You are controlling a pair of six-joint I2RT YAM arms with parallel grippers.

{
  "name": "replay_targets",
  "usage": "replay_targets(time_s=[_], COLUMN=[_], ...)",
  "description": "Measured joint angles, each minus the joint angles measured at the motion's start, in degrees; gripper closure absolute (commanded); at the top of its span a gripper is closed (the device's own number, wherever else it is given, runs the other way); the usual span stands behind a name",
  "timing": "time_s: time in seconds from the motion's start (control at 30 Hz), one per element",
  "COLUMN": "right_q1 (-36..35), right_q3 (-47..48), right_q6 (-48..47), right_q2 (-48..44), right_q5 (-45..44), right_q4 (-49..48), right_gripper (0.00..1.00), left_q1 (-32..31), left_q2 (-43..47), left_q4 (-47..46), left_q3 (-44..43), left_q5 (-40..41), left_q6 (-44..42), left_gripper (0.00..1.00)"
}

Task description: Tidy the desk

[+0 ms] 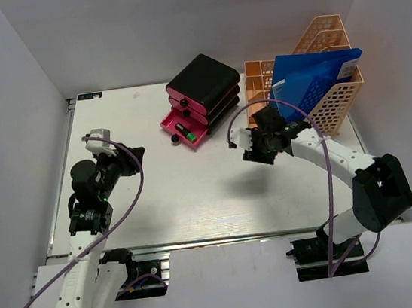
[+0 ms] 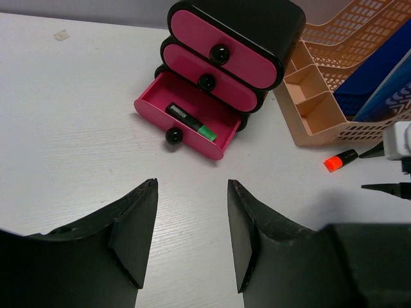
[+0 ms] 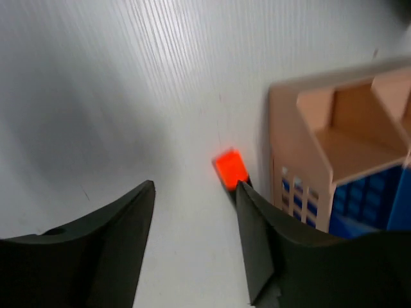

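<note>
The desk [image 1: 197, 201] is a white tabletop. My right gripper [image 3: 194, 185] hangs open just above it, beside the peach mesh file rack [image 3: 334, 141]. An orange-capped marker [image 3: 230, 168] lies on the desk against the rack's foot, just past my right fingertip, which hides part of it. The left wrist view shows the same marker [image 2: 339, 160] in front of the rack [image 2: 321, 96]. From above, my right gripper [image 1: 263, 135] covers it. My left gripper [image 2: 192, 183] is open over bare desk at the left [image 1: 132, 157], with nothing between its fingers.
A black-and-pink drawer box [image 1: 203, 86] stands at the back. Its bottom drawer [image 2: 186, 119] is pulled out, and a green-and-black marker [image 2: 189, 120] lies inside. The file rack [image 1: 326, 85] at the back right holds a blue folder [image 1: 310, 79].
</note>
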State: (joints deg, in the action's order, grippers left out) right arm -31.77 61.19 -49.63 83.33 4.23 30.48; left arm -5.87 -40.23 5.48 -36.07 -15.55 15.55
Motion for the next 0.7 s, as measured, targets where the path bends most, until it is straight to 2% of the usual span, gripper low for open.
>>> replay_targets(time_s=[0.1,0.2,0.47,0.7], right_q1=[3.2,6.1,11.0,11.9], right_q3=[-1.2,0.0,0.3,7.0], right_q6=[-5.0,-9.0,-21.0,-24.7], right_q2=[-0.3,0.4,4.1,13.1], right_q5=[-5.2,-6.7,-7.9,-7.3], right_q4=[3.5,6.4,7.6,11.3], right_gripper=[0.36,0.31,0.34,0.34], left_q1=[0.0,0.0,0.0,0.0], left_q2=[0.6,0.7,0.7,0.7], left_q4=[-0.1,-0.3,-0.4,-0.6], left_q3=[0.0,0.0,0.0,0.0], left_q5=[-0.5,-0.8,-1.2,-1.5], left_q6=[0.0,0.0,0.2,0.2], left_gripper=[0.43,0.43,0.42,0.42])
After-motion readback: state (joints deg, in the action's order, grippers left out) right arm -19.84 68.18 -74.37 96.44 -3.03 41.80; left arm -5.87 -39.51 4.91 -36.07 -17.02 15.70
